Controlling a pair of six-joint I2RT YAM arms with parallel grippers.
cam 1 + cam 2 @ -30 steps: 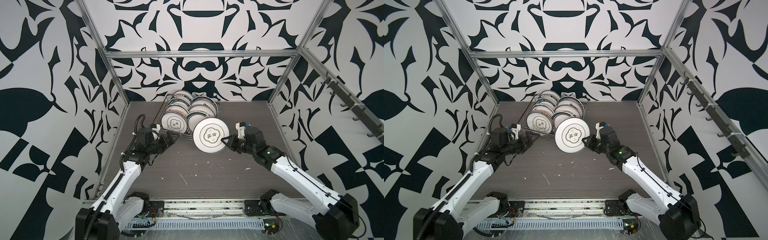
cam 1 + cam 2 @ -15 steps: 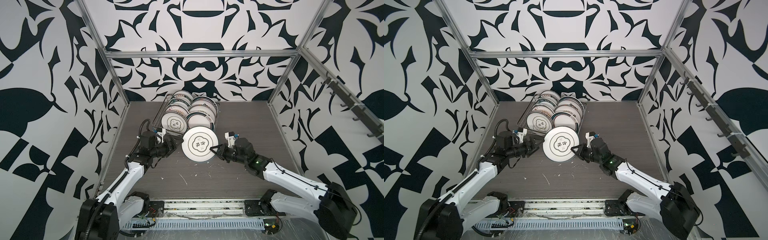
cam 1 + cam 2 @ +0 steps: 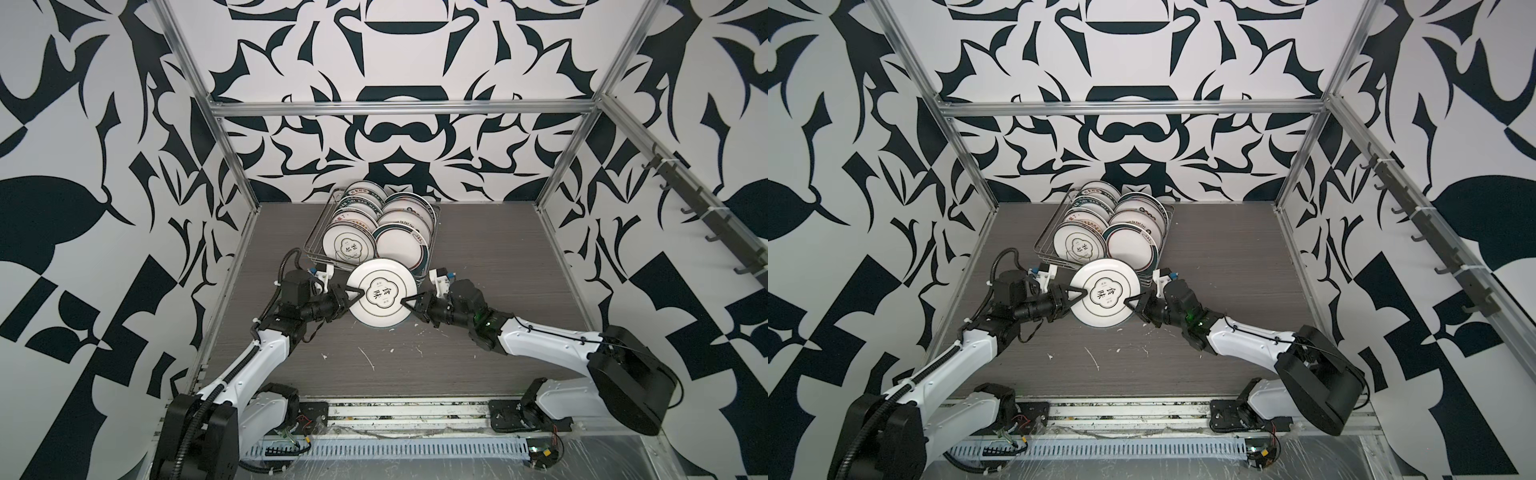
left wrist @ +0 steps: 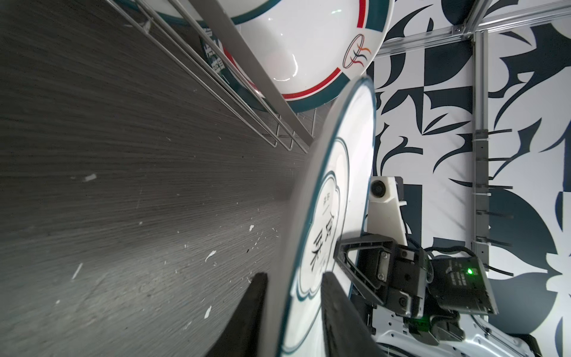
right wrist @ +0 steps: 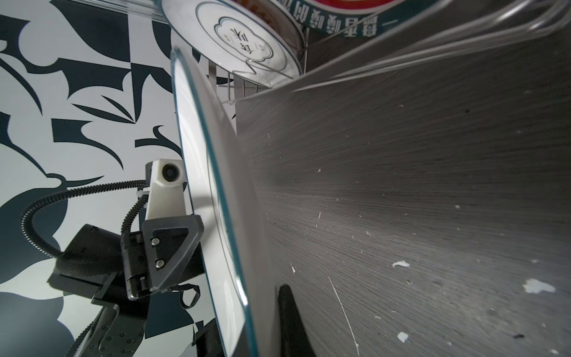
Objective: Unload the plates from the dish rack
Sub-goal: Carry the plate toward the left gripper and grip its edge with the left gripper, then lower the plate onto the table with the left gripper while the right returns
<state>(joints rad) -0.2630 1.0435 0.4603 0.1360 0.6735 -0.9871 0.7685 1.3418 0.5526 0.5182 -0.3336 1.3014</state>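
A white plate point(image 3: 382, 295) point(image 3: 1104, 293) with a teal ring and black characters hangs tilted just in front of the dish rack point(image 3: 318, 228) point(image 3: 1048, 226). My left gripper point(image 3: 353, 293) point(image 3: 1077, 294) is closing on its left rim. The left wrist view shows that gripper point(image 4: 293, 276) with its two fingers astride the plate point(image 4: 336, 173). My right gripper point(image 3: 409, 302) point(image 3: 1131, 300) is shut on the opposite rim. In the right wrist view one black finger point(image 5: 287, 315) lies against the plate's back point(image 5: 228, 185). Several plates point(image 3: 348, 247) stand upright in the rack.
The dark wood-grain table point(image 3: 415, 365) carries white flecks in front of the held plate. Aluminium frame posts point(image 3: 232, 166) stand at the back corners. A rail of hooks point(image 3: 706, 216) runs along the right wall.
The right gripper carried the plate left and toward the front. The left gripper swung in to the plate's left rim and went from open to partly closed around it.
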